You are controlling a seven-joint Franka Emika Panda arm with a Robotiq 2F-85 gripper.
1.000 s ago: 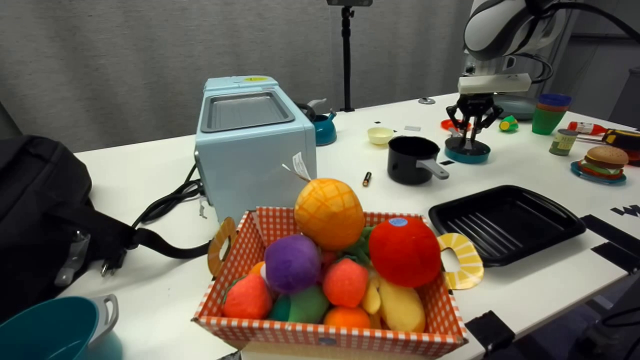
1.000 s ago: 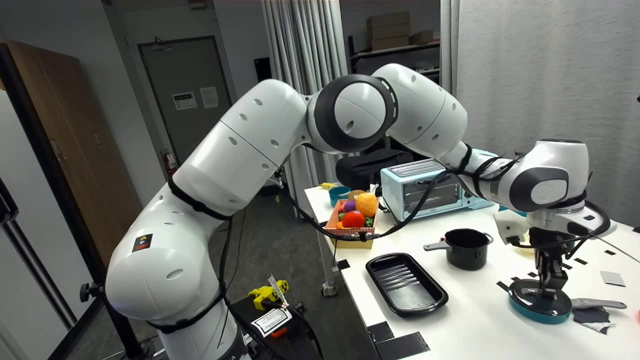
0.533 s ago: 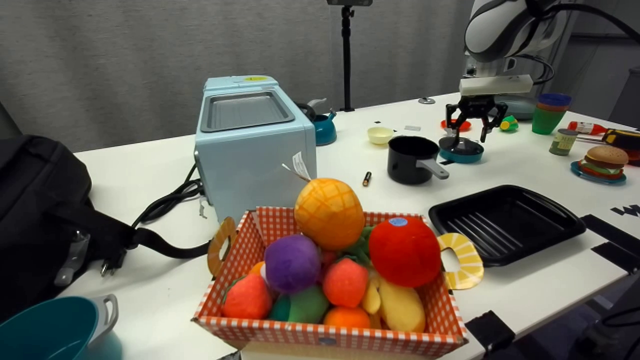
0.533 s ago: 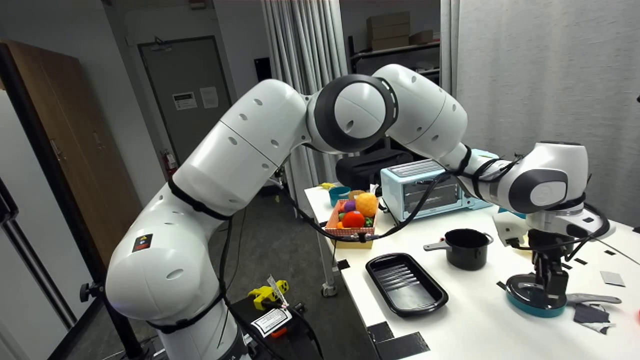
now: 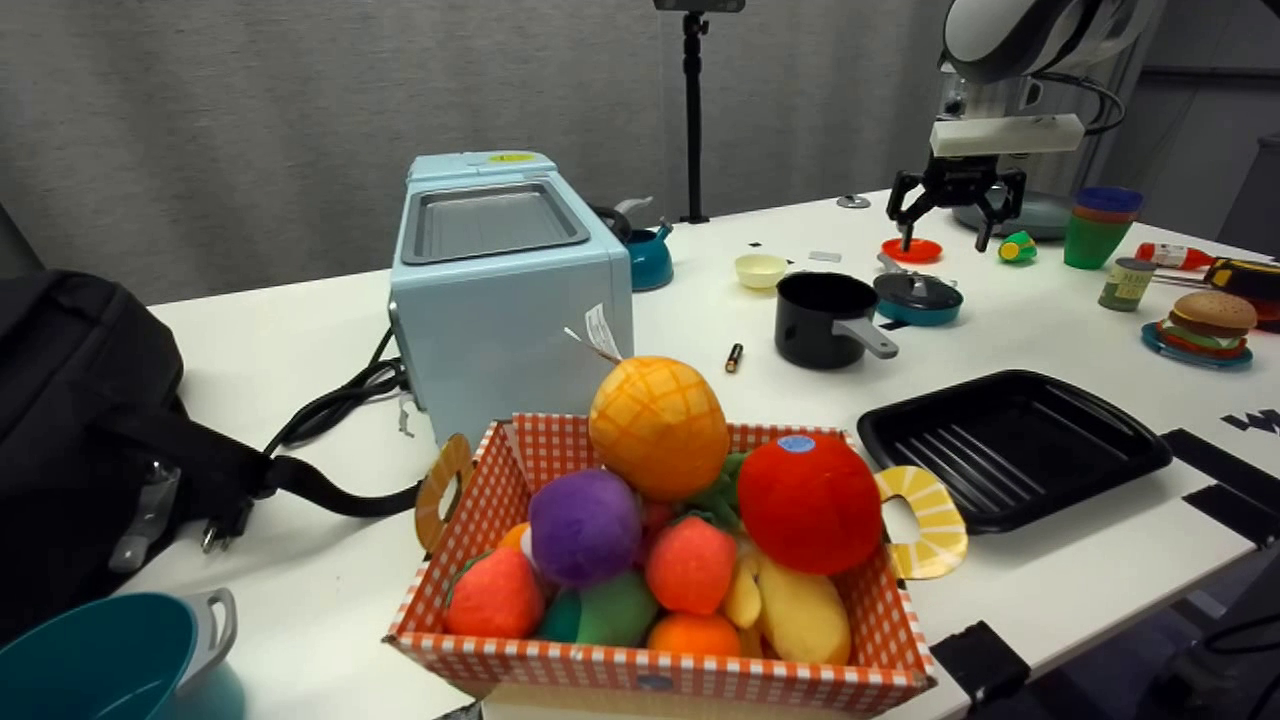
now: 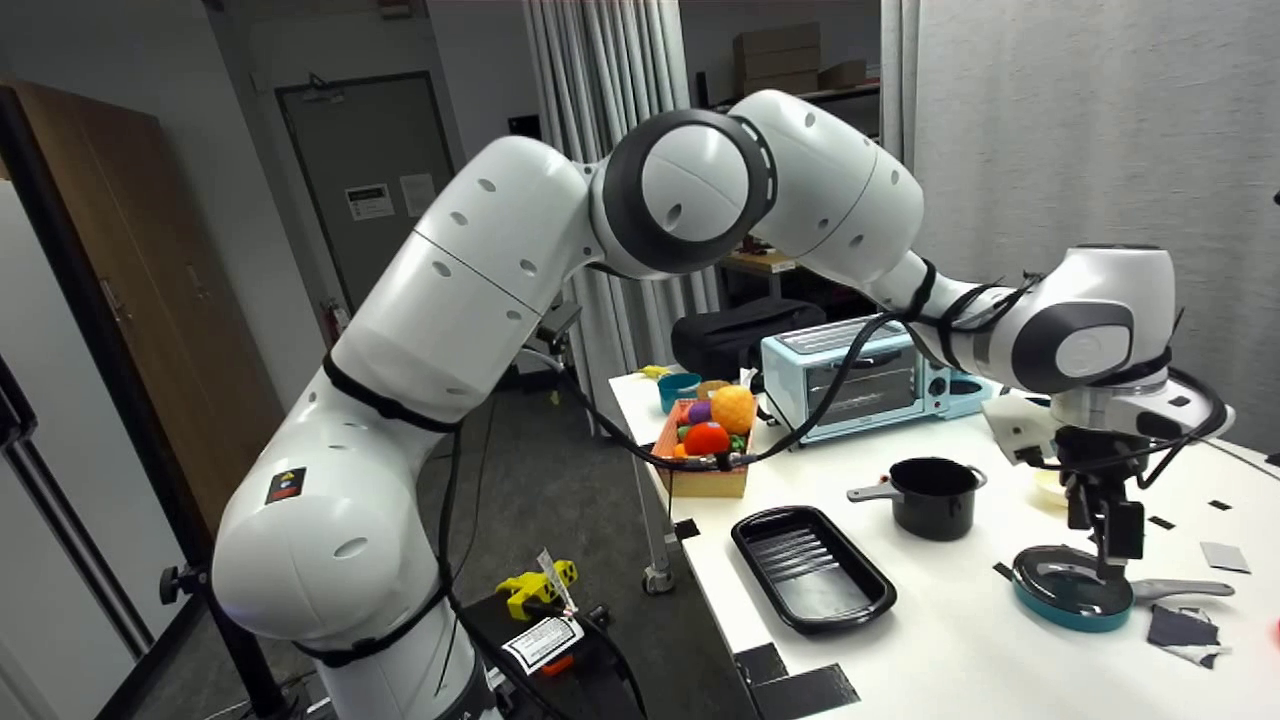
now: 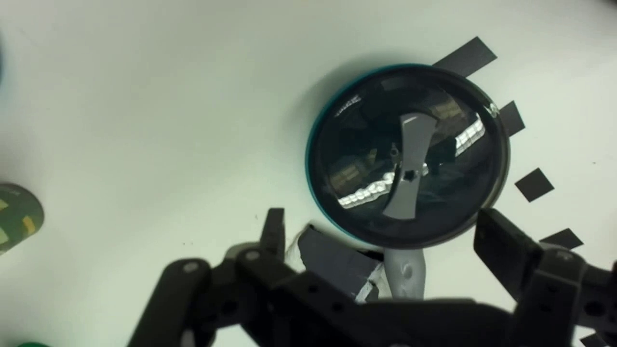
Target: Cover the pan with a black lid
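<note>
The black lid (image 5: 915, 291) lies flat on top of the teal pan (image 5: 920, 317), covering its opening; both exterior views agree on this. Seen from above in the wrist view, the glossy round lid (image 7: 361, 144) carries a grey strip grip, and only a thin teal edge of the pan shows round one side. The pan's grey handle (image 7: 405, 274) sticks out below the lid, partly hidden by the gripper. My gripper (image 5: 945, 247) hangs just above the lid, jaws spread wide with nothing between them. In an exterior view the gripper (image 6: 1112, 572) overlaps the lid's handle side.
A small black pot (image 5: 822, 325) with a grey handle stands beside the pan. Nearer the table edge lies a black ribbed tray (image 5: 1015, 450). A red plate (image 5: 911, 252), a can (image 5: 1127, 284) and stacked cups (image 5: 1102, 230) stand around. A blue toaster oven (image 6: 850, 380) is farther off.
The jaws have opened and let go of the lid, and the gripper has risen clear of it. Pan and lid have shifted slightly towards the pot.
</note>
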